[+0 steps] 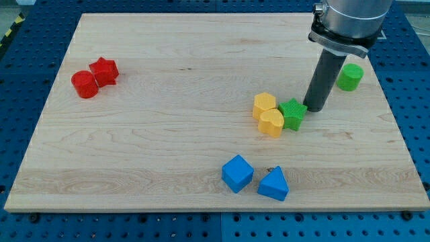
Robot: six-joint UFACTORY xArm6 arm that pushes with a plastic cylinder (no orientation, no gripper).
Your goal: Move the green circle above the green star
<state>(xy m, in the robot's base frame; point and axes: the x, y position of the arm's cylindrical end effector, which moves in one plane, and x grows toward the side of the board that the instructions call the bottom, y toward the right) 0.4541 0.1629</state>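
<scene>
The green circle [350, 76] stands near the board's right edge, in the upper right. The green star [293, 113] lies lower and to the left of it, touching two yellow blocks. My tip [314, 107] rests on the board just right of the green star, close to it or touching it, and lower left of the green circle. The dark rod rises from the tip toward the view's top right.
A yellow hexagon [265, 105] and a yellow heart [272, 123] sit left of the star. A blue cube [237, 173] and a blue triangle [273, 184] lie near the bottom. A red circle [84, 84] and a red star [105, 71] sit at the left.
</scene>
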